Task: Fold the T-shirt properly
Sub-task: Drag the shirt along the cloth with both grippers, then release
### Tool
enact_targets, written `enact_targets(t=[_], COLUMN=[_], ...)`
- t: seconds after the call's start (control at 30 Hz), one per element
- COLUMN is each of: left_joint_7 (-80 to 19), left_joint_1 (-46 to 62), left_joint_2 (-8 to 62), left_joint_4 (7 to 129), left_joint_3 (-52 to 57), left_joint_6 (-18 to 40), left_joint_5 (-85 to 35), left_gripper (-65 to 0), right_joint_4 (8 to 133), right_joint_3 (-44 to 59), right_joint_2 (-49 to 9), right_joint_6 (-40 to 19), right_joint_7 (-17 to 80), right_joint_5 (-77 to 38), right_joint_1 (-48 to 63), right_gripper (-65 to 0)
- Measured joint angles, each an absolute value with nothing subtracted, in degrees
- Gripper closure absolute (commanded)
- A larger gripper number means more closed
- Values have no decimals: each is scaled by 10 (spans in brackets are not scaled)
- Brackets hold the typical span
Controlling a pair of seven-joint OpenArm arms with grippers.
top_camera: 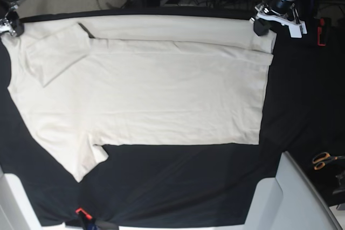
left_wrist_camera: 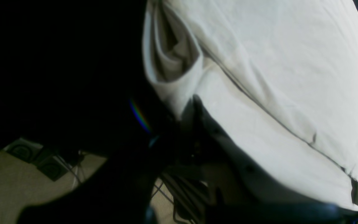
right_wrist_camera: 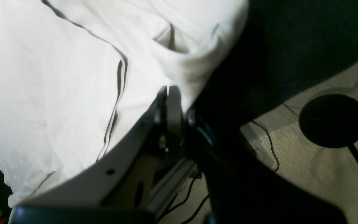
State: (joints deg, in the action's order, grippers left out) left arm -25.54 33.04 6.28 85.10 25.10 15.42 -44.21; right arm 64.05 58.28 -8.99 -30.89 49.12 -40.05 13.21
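T-shirt (top_camera: 145, 84) spread flat on black worktop (top_camera: 178, 187), far long edge folded over toward middle. Left end effector (top_camera: 263, 24) at far right corner — clenched on T-shirt hem. Right end effector (top_camera: 12, 25) at far left corner, clenched on T-shirt near folded sleeve. Scissors (top_camera: 323, 160) on worktop, near right — well apart from cloth.

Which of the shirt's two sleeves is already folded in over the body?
The far sleeve, by the right gripper: it lies folded across the T-shirt. The near sleeve is spread flat on the black cloth.
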Motion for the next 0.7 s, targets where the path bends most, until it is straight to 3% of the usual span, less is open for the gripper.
enact_targets(t=[0.3,0.4,0.57,0.7], left_joint_7=[-256,-256,-254,-253], left_joint_1=[330,331,347,354], left_joint_2=[64,63,62,57], left_joint_4=[851,851,851,834], left_joint_3=[251,251,254,271], left_joint_6=[154,154,152,154], left_joint_5=[-442,-442,-440,-442], left_gripper=[0,0,-273,-319], right_joint_4=[640,640,640,642], right_joint_3=[583,583,585,585], right_joint_2=[-90,-90,-90,-88], right_joint_6=[-309,-309,-310,-311], right_joint_7=[491,491,503,496], right_joint_5=[-401,-401,-405,-412], right_joint_1=[132,132,132,142], right_gripper=[-9,-75,-287,-315])
